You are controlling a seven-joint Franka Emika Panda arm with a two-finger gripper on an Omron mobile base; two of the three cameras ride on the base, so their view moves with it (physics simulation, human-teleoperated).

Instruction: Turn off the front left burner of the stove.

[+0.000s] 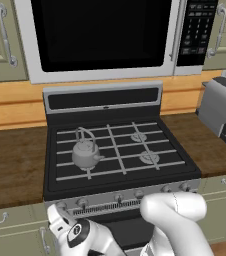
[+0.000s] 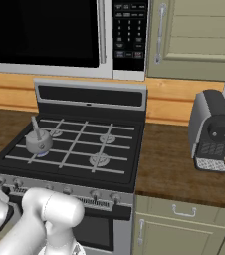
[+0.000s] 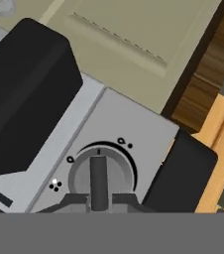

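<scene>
Our claw (image 3: 99, 206) sits right at the leftmost knob (image 3: 100, 174) on the stove (image 1: 120, 150); we cannot tell whether its tips are apart or clamped. The knob looks rigid and smooth, best pinched across its raised dark bar. Above, the front left burner (image 1: 87, 167) carries a kettle (image 1: 85, 152).

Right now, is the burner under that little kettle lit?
Seemingly on: in the right base view a faint blue glow shows beneath the kettle on the front left burner. The left base view doesn't confirm it.

White arm (image 1: 170, 220) bent low, elbow raised, wrist dropped leftward.
</scene>
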